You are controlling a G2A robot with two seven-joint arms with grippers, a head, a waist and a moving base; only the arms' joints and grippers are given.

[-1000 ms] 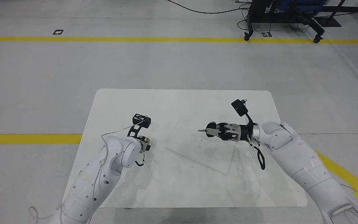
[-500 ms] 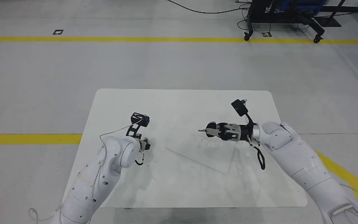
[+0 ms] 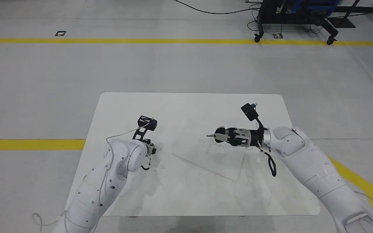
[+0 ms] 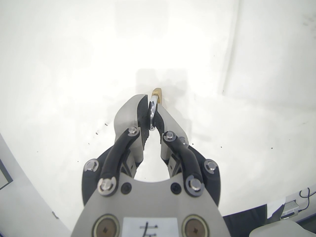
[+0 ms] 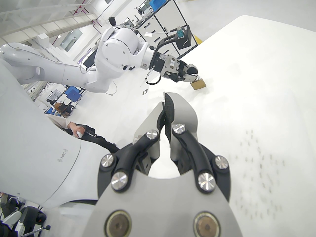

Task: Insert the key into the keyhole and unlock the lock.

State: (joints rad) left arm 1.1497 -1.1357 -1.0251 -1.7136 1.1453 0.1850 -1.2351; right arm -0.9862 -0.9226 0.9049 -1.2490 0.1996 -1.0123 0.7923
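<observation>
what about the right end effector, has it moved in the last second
No. The right end effector, shut on the thin silver metal key, sits at the same spot above the middle of the white table.

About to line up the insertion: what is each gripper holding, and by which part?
Left gripper holds the padlock by its silver shackle. Right gripper pinches the key at one end, its thin tip sticking out.
</observation>
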